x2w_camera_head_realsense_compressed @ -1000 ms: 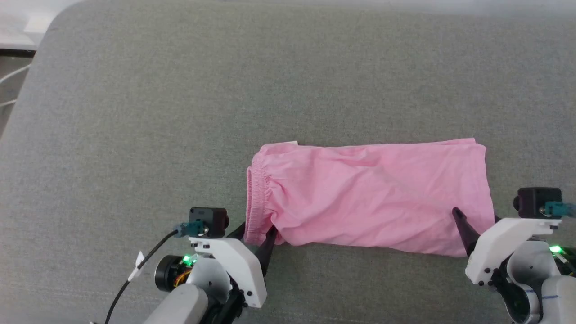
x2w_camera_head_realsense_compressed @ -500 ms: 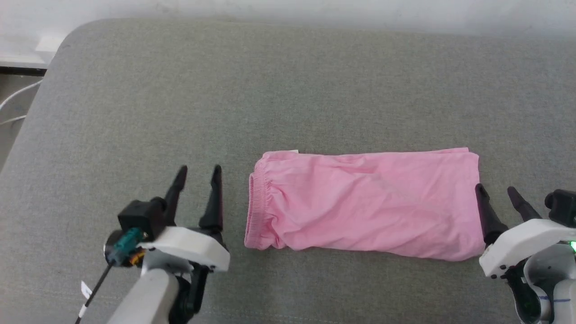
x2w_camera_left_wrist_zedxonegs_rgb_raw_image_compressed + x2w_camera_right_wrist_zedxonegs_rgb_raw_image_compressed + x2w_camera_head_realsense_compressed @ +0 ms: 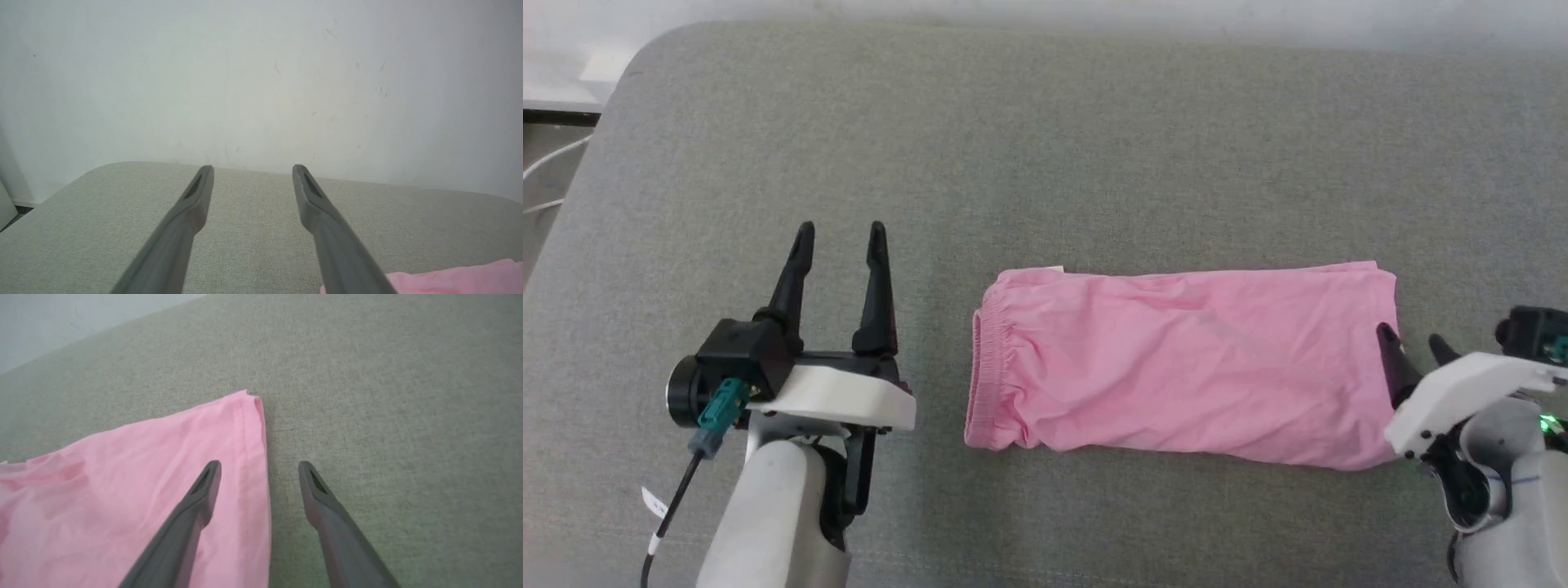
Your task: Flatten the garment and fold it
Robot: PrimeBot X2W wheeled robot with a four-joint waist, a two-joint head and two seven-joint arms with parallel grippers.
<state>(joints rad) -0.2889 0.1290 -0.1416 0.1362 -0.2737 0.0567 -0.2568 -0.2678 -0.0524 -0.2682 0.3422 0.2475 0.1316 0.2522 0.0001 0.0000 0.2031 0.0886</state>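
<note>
The pink shorts (image 3: 1184, 363) lie folded lengthwise on the grey cushion (image 3: 1045, 147), gathered waistband (image 3: 982, 367) to the left, leg hems to the right, a small white tag (image 3: 1054, 268) at the far left corner. My left gripper (image 3: 841, 233) stands open and empty, well left of the waistband, fingers pointing away from me. In the left wrist view a corner of the shorts (image 3: 461, 279) shows at the lower right. My right gripper (image 3: 1409, 341) is open and straddles the hem edge; in the right wrist view one finger hangs over the shorts (image 3: 122, 498), the other over bare cushion.
The cushion's rounded left edge (image 3: 572, 188) drops off to a floor with a white cable (image 3: 547, 163). A pale wall (image 3: 261, 73) rises behind the cushion's far edge. Wide bare cushion lies beyond and left of the shorts.
Both grippers were open at the shorts' near edge. The left arm drew off to the left and forward, still open. The right gripper shifted to the hem. The camera also moved slightly.
</note>
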